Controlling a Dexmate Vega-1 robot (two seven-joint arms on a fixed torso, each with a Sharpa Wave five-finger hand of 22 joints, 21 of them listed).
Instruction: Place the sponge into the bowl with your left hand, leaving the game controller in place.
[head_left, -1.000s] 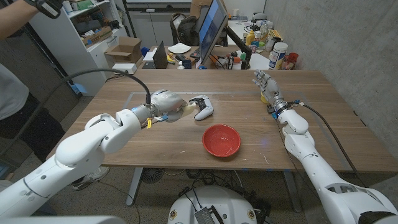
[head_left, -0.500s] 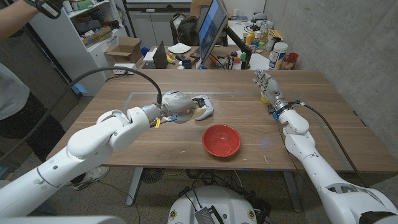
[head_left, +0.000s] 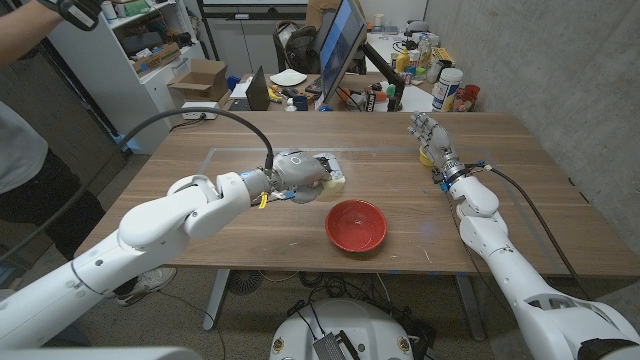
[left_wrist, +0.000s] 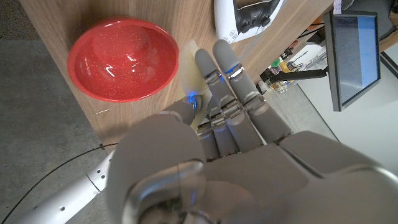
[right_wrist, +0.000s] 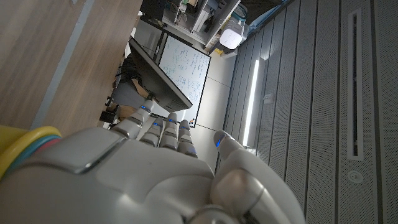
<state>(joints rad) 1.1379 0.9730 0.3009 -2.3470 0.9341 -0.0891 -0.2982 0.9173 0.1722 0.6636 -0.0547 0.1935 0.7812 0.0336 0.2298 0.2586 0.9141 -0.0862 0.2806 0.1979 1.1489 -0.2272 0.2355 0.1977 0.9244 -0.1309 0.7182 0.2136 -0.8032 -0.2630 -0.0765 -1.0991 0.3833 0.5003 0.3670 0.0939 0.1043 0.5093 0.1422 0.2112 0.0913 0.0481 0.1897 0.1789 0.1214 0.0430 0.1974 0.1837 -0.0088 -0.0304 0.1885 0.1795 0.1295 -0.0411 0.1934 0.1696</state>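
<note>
Left hand (head_left: 300, 174) holds the sponge (head_left: 333, 180) (fingers extended) beside the red bowl (head_left: 356, 225).

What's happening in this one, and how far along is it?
The robot's left hand holds a pale yellow sponge in its fingers, lifted close to the white game controller and short of the red bowl, which is empty. The right hand stands idle at the table's far right, next to something yellow that cannot be made out. The sponge is not yet in the bowl.
</note>
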